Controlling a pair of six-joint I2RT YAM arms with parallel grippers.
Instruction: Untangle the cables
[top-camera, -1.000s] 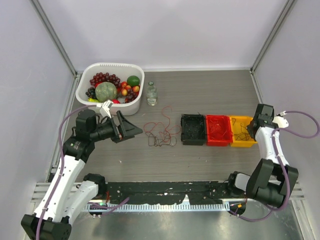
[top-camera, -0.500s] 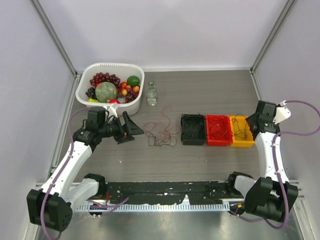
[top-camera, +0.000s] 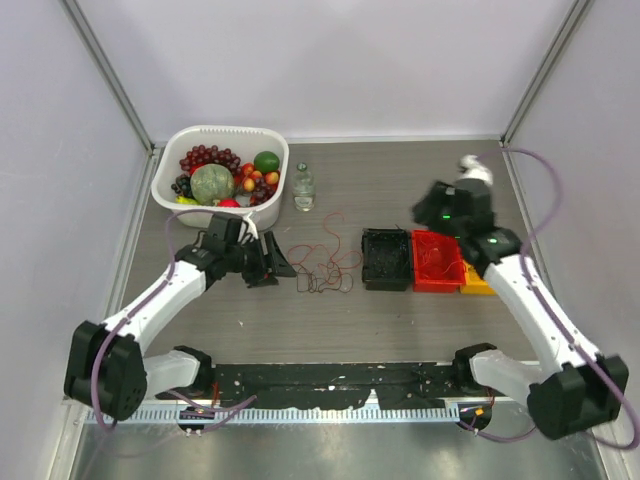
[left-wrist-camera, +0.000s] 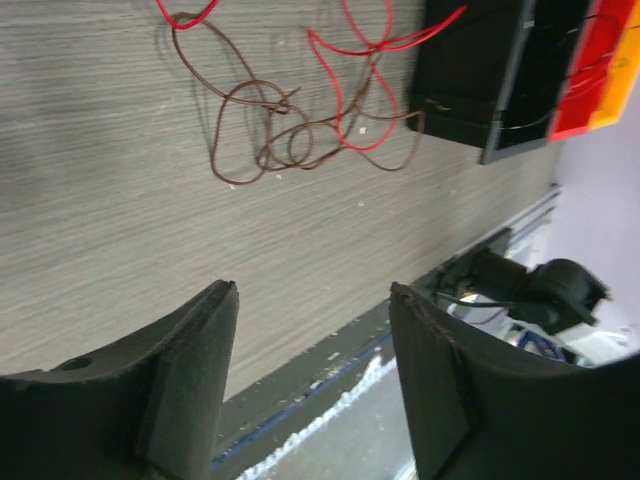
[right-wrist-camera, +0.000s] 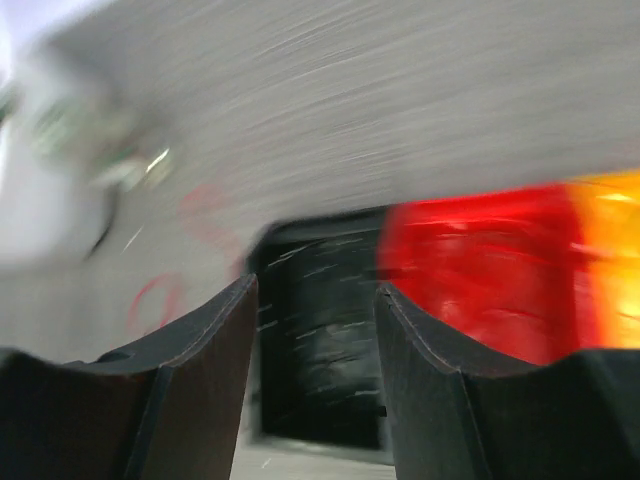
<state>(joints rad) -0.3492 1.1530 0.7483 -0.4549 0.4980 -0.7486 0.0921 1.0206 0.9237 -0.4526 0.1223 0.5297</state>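
The cables (top-camera: 322, 265) lie as a loose tangle of thin red and dark brown wires on the wooden table, left of the black bin. My left gripper (top-camera: 278, 264) hangs just left of the tangle, open and empty. In the left wrist view the cables (left-wrist-camera: 300, 130) are spread ahead of the left gripper (left-wrist-camera: 312, 290), apart from its fingers. My right gripper (top-camera: 430, 213) hovers above the black and red bins. The right wrist view is blurred; the right gripper (right-wrist-camera: 315, 285) is open with nothing between its fingers.
Black bin (top-camera: 386, 259), red bin (top-camera: 437, 260) and yellow bin (top-camera: 478, 283) stand in a row right of the tangle, with thin wires inside them. A white basket (top-camera: 222, 135) of fruit and a small bottle (top-camera: 303, 187) stand at the back left.
My left gripper moved down beside the tangle, and its jaws narrowed. My right gripper opened and swung left from the yellow bin to above the black and red bins.
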